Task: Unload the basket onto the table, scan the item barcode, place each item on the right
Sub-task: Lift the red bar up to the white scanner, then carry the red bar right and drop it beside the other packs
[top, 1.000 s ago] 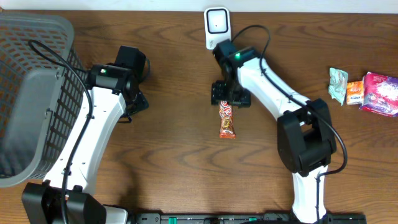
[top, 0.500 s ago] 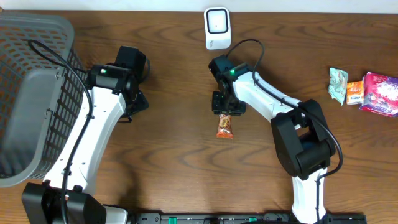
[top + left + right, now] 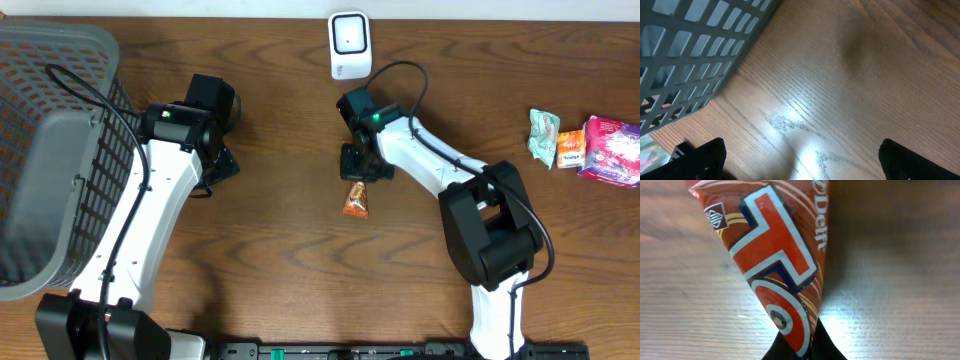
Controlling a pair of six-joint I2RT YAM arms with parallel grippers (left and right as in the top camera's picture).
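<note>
Your right gripper (image 3: 358, 172) has closed fully on the snack bar (image 3: 356, 203), pinching its near end; the wrapper juts out ahead of the fingers. That secures the pickup. The scanner (image 3: 349, 45) waits behind the gripper, apart. Your left gripper (image 3: 805, 157) hangs wide open, empty.

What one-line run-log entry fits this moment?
right gripper: shut on snack bar | left gripper: open, empty | scanner: not yet reached
</note>
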